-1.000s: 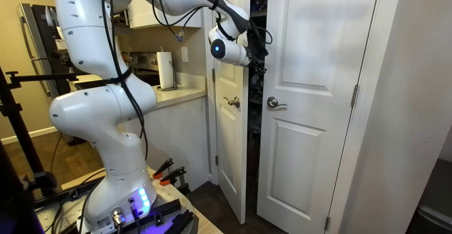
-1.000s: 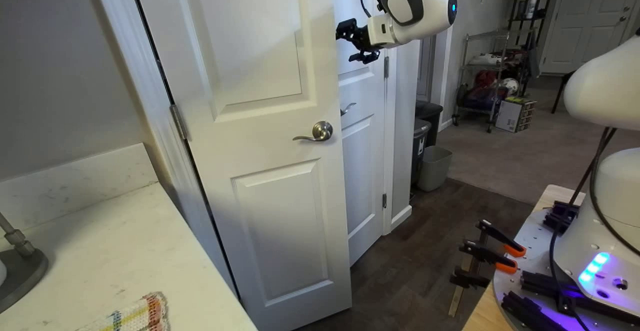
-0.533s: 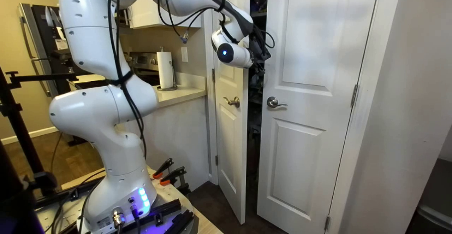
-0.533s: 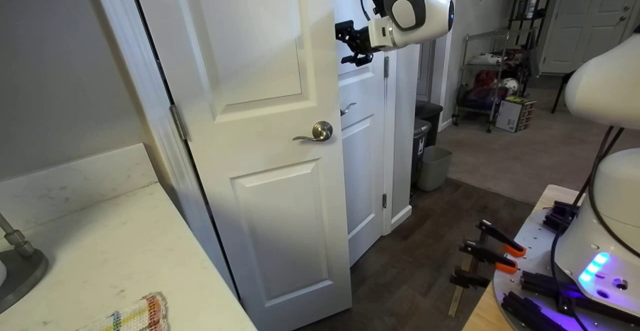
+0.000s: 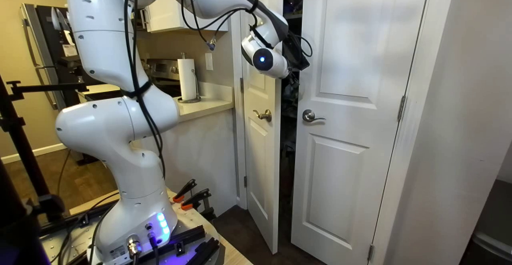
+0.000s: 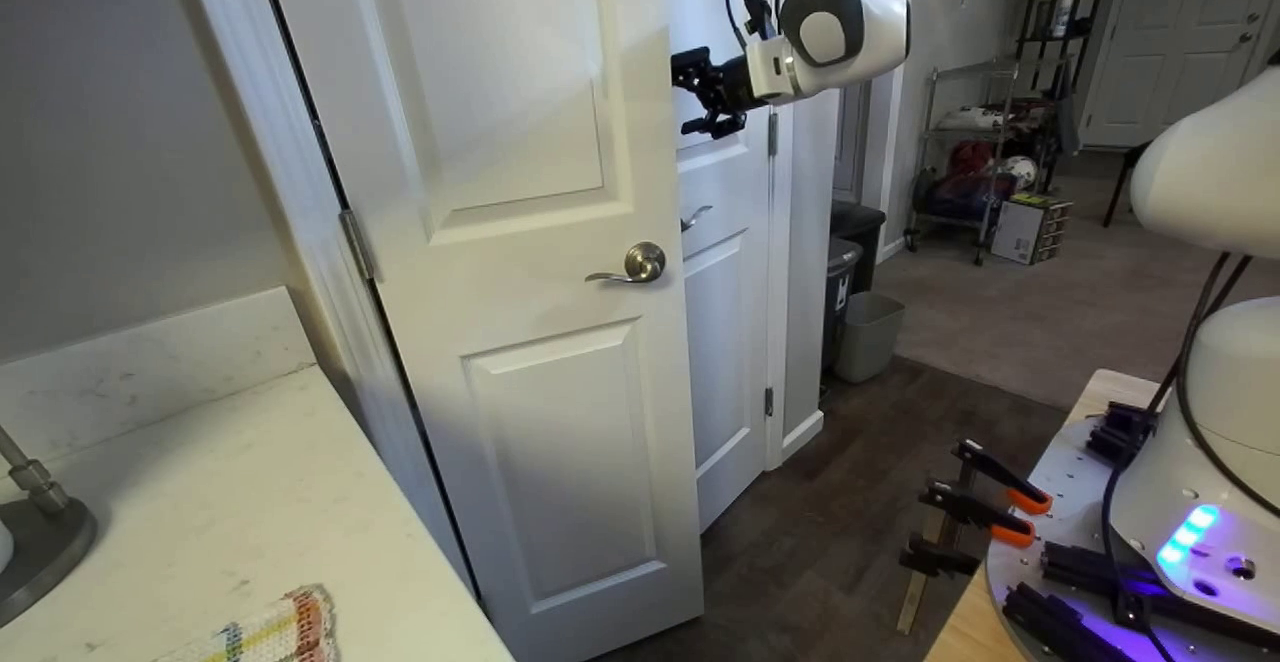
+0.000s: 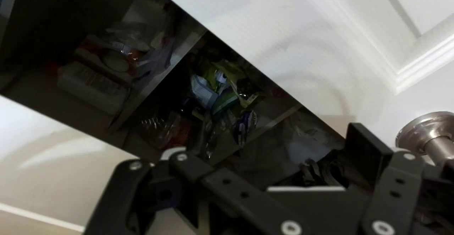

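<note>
My black gripper (image 6: 692, 97) is open and empty. It hangs in front of the gap between two white panelled doors. In an exterior view the near door (image 6: 560, 392) hides the tip of one finger. The same door (image 5: 262, 169) stands ajar in an exterior view, with a lever handle (image 5: 263, 115). The second door (image 5: 340, 169) has its own handle (image 5: 310, 116). In the wrist view the spread fingers (image 7: 262, 157) frame the dark closet; no contact with either door is visible. A round metal handle base (image 7: 425, 132) shows beside one finger.
Dark closet shelves hold bags, a white bottle (image 7: 94, 86) and packets (image 7: 220, 89). A counter (image 6: 200, 502) with a woven cloth (image 6: 265, 632) adjoins the near door. A paper towel roll (image 5: 187, 79) stands on it. Clamps (image 5: 196, 197) stick out from the robot's base.
The arm has shifted a little toward the gap and the wrist has turned, with the gripper slightly lower. The doors have not moved. The gripper stays open.
</note>
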Controlling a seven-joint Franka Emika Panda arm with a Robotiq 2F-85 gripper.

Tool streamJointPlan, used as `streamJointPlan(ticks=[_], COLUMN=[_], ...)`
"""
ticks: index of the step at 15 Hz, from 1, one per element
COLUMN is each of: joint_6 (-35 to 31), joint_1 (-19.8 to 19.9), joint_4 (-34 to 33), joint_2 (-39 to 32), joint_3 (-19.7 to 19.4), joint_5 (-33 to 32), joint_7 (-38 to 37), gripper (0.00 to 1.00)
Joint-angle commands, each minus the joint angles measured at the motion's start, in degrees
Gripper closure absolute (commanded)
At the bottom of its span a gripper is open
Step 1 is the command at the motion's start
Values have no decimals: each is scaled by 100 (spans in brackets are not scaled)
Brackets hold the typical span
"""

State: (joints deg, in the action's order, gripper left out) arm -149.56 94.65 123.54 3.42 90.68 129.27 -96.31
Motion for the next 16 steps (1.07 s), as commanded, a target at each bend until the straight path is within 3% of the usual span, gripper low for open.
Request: streamJointPlan(ticks=[1,7,12,16], joint_6=[208,308,875,1947], joint_1=[-23,-207,-276,-394], joint_4=[65,151,254,352], joint_2=[-229,-71,59,306], joint_3=[46,-214,-548,-1026], joint_5=[-1001,-3518,-4252,-4566], joint_7=[-266,-1141,-1146,-1057], gripper=[0,0,0,0])
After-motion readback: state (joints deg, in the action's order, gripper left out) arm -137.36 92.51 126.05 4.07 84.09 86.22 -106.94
